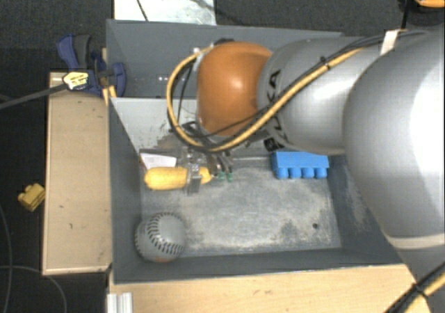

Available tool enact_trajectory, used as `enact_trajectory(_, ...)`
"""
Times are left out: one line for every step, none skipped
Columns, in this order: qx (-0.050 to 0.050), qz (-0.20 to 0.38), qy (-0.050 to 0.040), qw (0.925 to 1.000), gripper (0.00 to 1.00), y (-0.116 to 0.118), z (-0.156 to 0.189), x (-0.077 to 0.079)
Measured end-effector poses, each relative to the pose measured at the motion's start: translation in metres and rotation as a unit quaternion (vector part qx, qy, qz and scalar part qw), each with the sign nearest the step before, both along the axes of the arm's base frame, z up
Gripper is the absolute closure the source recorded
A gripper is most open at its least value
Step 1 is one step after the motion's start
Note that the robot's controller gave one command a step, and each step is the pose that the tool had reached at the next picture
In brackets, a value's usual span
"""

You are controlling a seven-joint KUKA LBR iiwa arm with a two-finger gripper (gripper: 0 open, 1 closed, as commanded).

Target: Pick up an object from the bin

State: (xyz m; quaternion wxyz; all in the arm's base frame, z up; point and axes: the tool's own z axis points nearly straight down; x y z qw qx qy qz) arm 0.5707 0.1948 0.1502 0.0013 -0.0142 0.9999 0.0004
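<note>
Jaws at one yellow toy (163,179), one grey ball (160,237), one blue block (300,165)

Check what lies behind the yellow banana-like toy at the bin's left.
A small white and pink flat piece pokes out behind the yellow toy. How far it runs to the right cannot be seen, because the gripper covers that side.

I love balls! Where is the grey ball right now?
In the camera view, the grey ball lies in the lower-left corner of the bin, just below the yellow thing and left of the blue block.
</note>
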Motion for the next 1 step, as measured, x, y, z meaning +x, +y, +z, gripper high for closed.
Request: enact_trajectory(0.0,0.0,0.0001,1.0,1.0,0.0002,0.0,-0.0001)
